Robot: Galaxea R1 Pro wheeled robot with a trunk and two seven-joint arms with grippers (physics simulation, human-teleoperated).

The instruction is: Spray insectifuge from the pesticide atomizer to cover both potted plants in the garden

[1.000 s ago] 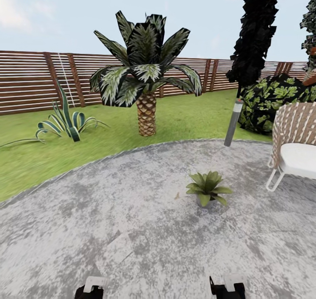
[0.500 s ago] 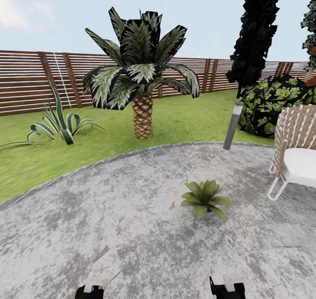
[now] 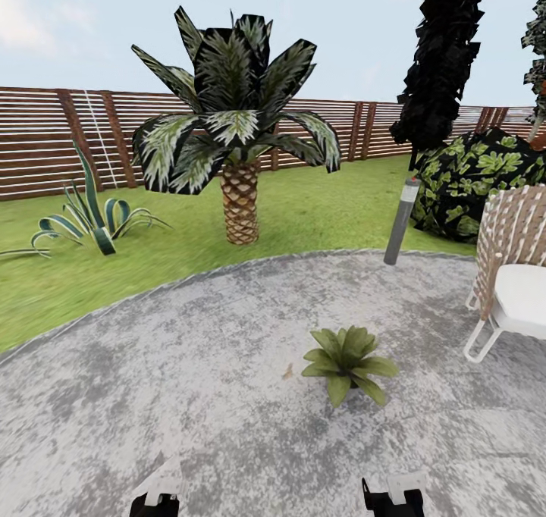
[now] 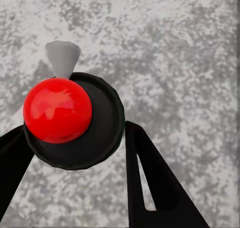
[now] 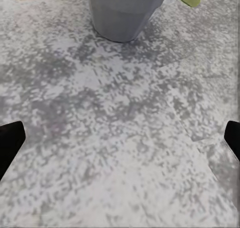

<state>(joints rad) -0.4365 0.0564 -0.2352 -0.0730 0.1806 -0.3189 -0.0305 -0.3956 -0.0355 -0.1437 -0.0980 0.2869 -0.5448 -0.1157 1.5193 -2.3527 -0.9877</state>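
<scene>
At the bottom edge of the head view I see the tops of my left gripper (image 3: 155, 498) and right gripper (image 3: 390, 498), low over the grey patio (image 3: 152, 396). In the left wrist view the two black fingers stand on both sides of a dark round body with a red knob and a grey nozzle. I judge this is the pesticide atomizer (image 4: 57, 110), and the jaws look closed on it. The grip is on a round surface, so a fast swing can let it turn or slip out.

The right jaws are wide apart and hold nothing; the grey pot (image 5: 122, 15) is just ahead of them. If I roll on more, this hand or the base can knock the pot over.

One of the potted plants (image 3: 345, 361) sits at centre-right of the head view. A nozzle not aimed at it wastes the spray. I do not see the second plant here.

Farther are the lawn (image 3: 318, 206), a white chair (image 3: 516, 289) at the right edge, a palm (image 3: 239, 145) and the fence (image 3: 45, 142).
</scene>
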